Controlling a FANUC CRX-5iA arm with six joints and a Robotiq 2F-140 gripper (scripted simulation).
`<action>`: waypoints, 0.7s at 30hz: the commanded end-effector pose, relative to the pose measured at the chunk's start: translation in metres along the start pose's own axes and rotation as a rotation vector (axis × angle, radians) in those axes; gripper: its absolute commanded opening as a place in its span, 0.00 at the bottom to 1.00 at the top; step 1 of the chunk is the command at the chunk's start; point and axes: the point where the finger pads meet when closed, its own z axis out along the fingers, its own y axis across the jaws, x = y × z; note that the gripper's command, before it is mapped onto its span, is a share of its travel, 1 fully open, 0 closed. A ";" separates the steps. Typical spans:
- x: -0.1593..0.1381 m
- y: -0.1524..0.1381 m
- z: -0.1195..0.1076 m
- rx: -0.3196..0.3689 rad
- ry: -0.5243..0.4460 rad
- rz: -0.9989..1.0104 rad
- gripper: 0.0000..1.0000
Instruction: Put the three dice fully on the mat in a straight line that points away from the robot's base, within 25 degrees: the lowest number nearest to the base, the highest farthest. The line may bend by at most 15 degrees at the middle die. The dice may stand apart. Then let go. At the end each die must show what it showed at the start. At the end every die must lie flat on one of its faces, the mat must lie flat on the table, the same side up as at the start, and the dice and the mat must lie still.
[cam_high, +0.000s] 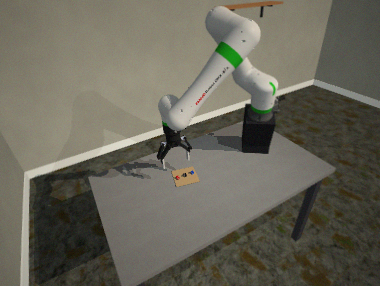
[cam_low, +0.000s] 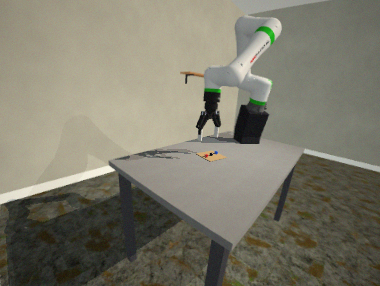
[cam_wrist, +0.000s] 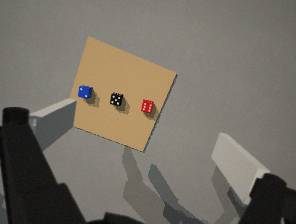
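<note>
A tan mat (cam_wrist: 123, 92) lies flat on the grey table; it also shows in the top view (cam_high: 185, 177) and the exterior view (cam_low: 211, 156). Three dice stand on it in a row, apart from each other: a blue die (cam_wrist: 85, 92), a black die (cam_wrist: 117, 99) and a red die (cam_wrist: 147, 105). In the top view the blue die (cam_high: 191, 173) is on the side of the robot's base and the red die (cam_high: 177, 177) is farthest from it. My gripper (cam_high: 175, 161) hangs well above the mat with fingers wide open and empty; it also shows in the exterior view (cam_low: 209, 133).
The robot's black base block (cam_high: 258, 131) stands at the table's far right corner. A wooden shelf (cam_high: 252, 5) is on the wall behind the arm.
</note>
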 end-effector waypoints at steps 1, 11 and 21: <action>0.000 0.000 -0.002 0.000 0.000 0.000 1.00; 0.000 0.000 -0.025 0.000 0.000 0.000 1.00; 0.000 0.000 -0.064 0.000 0.000 0.000 1.00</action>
